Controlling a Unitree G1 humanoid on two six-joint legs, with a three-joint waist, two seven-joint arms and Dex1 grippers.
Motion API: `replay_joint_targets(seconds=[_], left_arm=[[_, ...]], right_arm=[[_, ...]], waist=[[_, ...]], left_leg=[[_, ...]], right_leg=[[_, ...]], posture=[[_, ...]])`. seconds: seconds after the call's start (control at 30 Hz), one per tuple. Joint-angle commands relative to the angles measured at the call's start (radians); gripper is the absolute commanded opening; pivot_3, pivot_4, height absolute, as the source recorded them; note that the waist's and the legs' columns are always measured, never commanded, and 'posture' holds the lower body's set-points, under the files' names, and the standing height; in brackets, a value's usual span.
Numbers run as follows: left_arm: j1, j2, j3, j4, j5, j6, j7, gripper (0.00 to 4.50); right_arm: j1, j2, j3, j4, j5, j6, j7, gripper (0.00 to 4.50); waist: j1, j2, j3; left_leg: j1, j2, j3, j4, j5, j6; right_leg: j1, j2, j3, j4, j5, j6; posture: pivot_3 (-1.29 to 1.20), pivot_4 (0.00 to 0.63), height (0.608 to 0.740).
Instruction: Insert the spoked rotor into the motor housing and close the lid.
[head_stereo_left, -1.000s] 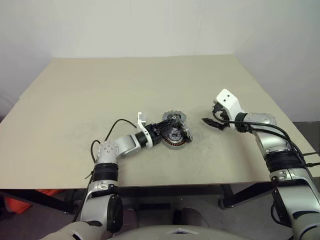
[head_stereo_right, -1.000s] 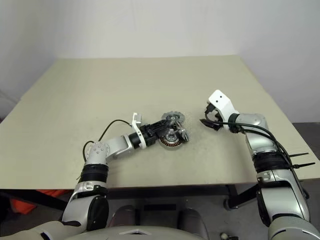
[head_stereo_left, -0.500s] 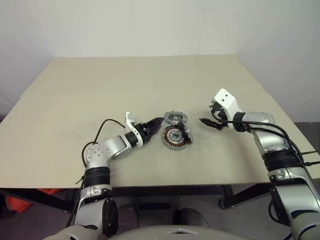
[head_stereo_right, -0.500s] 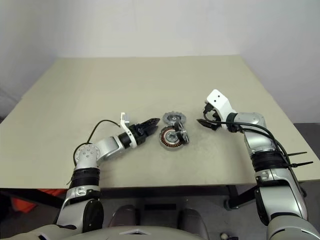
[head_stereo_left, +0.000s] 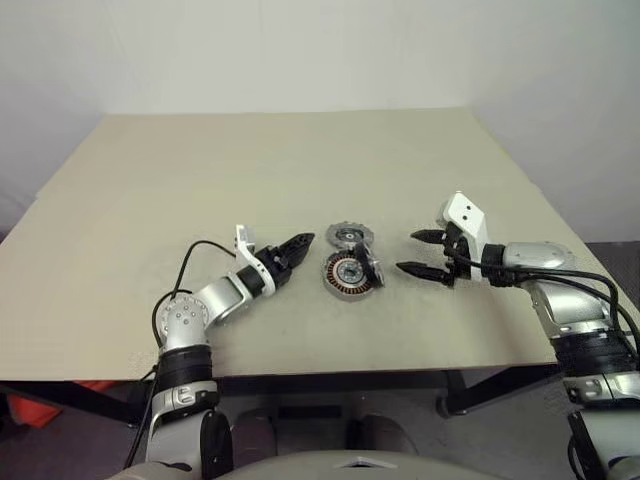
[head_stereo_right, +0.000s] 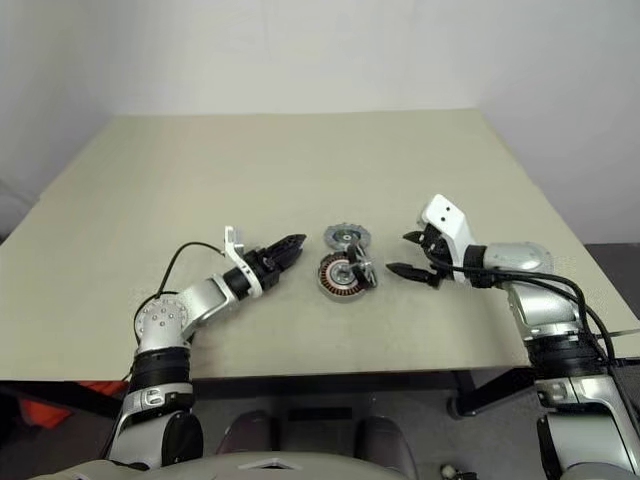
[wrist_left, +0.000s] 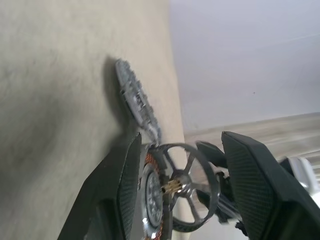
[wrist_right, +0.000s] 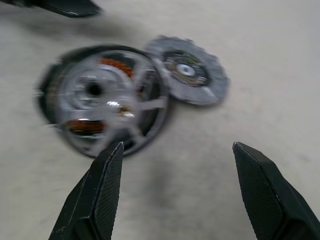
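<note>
The motor housing (head_stereo_left: 343, 276), a dark-rimmed puck with copper windings, lies at the middle of the table. The shiny spoked rotor (head_stereo_left: 371, 268) rests tilted on the housing's right side, not seated flat; it looks the same in the right wrist view, rotor (wrist_right: 107, 100). Just behind them the grey notched lid (head_stereo_left: 349, 236) lies flat. My left gripper (head_stereo_left: 303, 241) is a short way left of the housing, pointing at it, open and empty. Facing it from the right is my right gripper (head_stereo_left: 407, 252), wide open and empty.
The beige table (head_stereo_left: 300, 160) carries nothing else. A pale wall rises behind its far edge, and its near edge runs just in front of both arms.
My left gripper has let go at the housing and drawn back to the left, leaving the rotor tilted on it. The right gripper has turned and come nearer, its fingers facing the rotor.
</note>
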Motion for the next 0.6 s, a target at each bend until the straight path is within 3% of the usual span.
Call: replay_joint_targets(seconds=[0.03, 0.6], left_arm=[[0.006, -0.001, -0.004, -0.050, -0.018, -0.015, -0.007, 2.71], [0.044, 0.009, -0.013, -0.076, -0.006, -0.058, 0.001, 2.71]], right_arm=[[-0.021, 0.009, 0.005, -0.062, 0.016, 0.015, -0.016, 3.90], [-0.118, 0.122, 0.132, -0.082, -0.003, 0.004, -0.016, 3.90]], waist=[[0.002, 0.000, 0.000], [0.002, 0.000, 0.000]], left_leg=[[0.000, 0.000, 0.000, 0.000, 0.000, -0.001], [0.000, 0.000, 0.000, 0.000, 0.000, -0.002]], right_leg=[[0.000, 0.000, 0.000, 0.000, 0.000, 0.000], [0.000, -0.001, 0.000, 0.000, -0.001, 0.001]], posture=[[0.00, 0.000, 0.740], [0.00, 0.000, 0.740]])
